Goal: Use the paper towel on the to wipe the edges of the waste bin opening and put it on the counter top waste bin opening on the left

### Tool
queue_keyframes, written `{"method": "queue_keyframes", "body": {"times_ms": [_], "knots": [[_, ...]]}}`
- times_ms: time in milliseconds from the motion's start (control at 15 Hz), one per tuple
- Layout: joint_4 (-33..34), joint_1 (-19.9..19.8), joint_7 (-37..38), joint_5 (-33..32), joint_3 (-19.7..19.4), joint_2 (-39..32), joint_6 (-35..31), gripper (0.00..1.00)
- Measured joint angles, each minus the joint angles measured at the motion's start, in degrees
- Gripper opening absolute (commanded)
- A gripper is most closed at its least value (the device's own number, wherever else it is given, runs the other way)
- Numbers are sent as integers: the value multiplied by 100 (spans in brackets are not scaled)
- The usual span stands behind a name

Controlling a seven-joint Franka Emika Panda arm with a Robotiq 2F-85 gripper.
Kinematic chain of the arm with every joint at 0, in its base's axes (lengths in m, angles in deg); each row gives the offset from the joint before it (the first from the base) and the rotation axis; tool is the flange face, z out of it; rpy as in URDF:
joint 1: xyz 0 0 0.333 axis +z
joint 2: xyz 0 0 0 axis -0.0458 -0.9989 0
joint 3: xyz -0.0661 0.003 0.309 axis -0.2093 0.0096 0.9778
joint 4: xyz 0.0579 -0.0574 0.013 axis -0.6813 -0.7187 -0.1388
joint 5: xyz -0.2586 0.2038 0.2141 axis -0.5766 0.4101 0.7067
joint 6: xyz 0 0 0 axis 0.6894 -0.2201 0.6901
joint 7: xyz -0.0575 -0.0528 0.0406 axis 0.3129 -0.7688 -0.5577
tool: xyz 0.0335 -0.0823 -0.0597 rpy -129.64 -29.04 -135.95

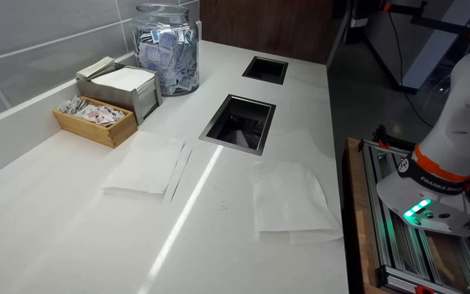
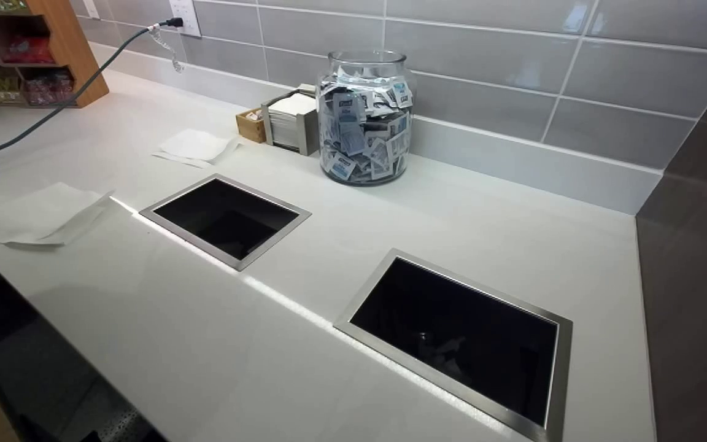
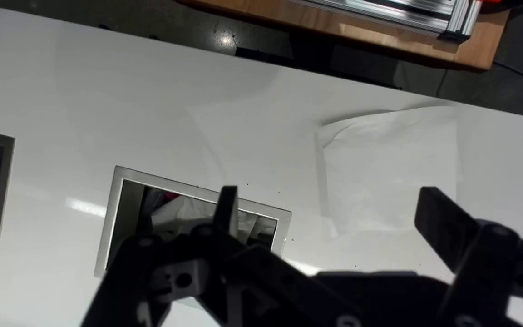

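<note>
Gripper (image 3: 329, 209)'s spread wide with nothing in it, and the folded paper towel (image 3: 391, 168) lies flat on the white countertop (image 3: 130, 118) below it, near the waste bin opening (image 3: 166, 184), I'm guessing for an easy grab-and-wipe.

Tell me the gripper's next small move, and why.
Probably shift the gripper sideways toward the paper towel nearer the robot base: its jaws stand apart, holding nothing, and in the wrist view that towel lies off-centre from them.
</note>
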Motion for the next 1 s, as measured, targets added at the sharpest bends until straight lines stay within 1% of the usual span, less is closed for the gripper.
{"method": "queue_keyframes", "body": {"times_ms": [133,267,467,600,800,867,1000], "knots": [[-211,8,31,14,-29,-99,-38,100],[-593,95,30,3,-6,-238,-390,100],[-1248,283,36,-115,124,-426,-1386,100],[-1656,417,65,-210,232,-548,-2215,100],[-2091,588,193,-226,364,-750,-3262,100],[-2165,639,217,-217,378,-835,-3426,100],[-2184,669,230,-217,380,-942,-3521,100]]}}
